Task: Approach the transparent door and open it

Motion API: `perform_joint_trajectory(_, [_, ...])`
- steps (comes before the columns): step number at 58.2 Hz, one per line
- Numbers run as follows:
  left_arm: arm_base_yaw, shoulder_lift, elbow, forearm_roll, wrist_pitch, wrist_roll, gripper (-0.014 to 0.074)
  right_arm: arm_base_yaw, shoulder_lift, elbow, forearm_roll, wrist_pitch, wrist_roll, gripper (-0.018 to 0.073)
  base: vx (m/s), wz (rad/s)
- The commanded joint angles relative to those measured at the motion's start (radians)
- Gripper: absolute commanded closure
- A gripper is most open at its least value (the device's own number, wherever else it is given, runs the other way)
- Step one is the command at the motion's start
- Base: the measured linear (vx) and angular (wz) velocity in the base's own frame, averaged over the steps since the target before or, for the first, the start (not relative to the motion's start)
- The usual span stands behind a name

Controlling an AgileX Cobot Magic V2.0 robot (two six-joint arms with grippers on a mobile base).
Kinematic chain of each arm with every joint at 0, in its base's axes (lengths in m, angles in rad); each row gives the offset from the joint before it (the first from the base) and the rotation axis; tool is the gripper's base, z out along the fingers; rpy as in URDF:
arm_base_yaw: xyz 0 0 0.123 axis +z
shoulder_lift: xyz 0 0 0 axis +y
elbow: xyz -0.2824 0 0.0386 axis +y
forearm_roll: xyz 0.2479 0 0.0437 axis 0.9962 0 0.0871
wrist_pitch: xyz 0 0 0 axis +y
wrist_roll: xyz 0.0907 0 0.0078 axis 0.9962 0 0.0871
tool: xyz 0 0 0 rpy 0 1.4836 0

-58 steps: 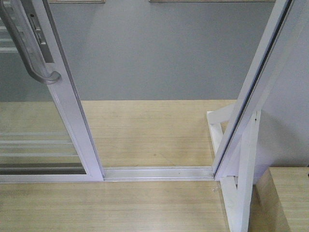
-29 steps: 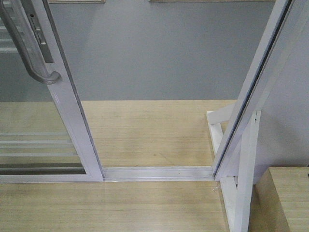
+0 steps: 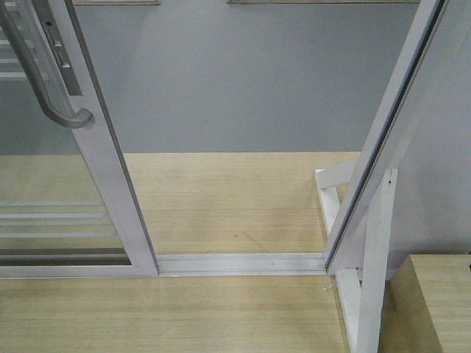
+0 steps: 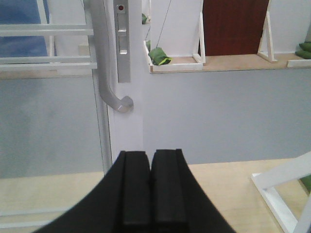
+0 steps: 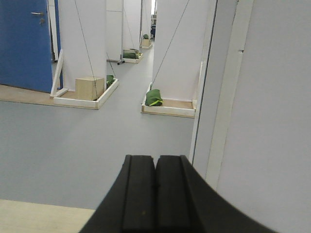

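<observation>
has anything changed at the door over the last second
Nothing visibly changed. The transparent door stands slid aside as before, its handle in the same place, and the floor track and the braced post look the same.

Grey floor (image 3: 243, 81) filled the upper frame; pale wood platform (image 3: 221, 198) lay below. Blue door (image 5: 24, 43) stood upper left, dark red door (image 4: 234, 26) upper right. White pillars (image 5: 82, 39) rose on wood-edged bases; green bag (image 5: 154, 97) mid-frame.
</observation>
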Motion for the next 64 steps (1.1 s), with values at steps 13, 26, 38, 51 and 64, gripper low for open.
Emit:
perform_joint_trajectory(13, [0.001,-0.037,0.076,-0.011,-0.078,-0.010,0.0594,-0.004,0.008,-0.036,-0.038,0.015,-0.008,0.0564,0.00,0.00])
perform_joint_trajectory(26, [0.001,-0.039,0.076,-0.010,-0.065,-0.010,0.0594,-0.004,0.008,-0.036,-0.038,0.016,-0.008,0.0564,0.00,0.00])
perform_joint_trajectory(38, [0.001,-0.040,0.076,-0.010,-0.065,-0.010,0.0594,-0.004,0.008,-0.036,-0.038,0.016,-0.008,0.0564,0.00,0.00])
perform_joint_trajectory(51, [0.001,-0.040,0.076,-0.010,-0.065,-0.010,0.0594,-0.004,0.008,-0.036,-0.038,0.016,-0.008,0.0564,0.00,0.00])
perform_joint_trajectory(64, [0.001,-0.040,0.076,-0.010,-0.065,-0.010,0.0594,-0.004,0.008,-0.038,-0.043,0.043,0.029,0.0564,0.00,0.00])
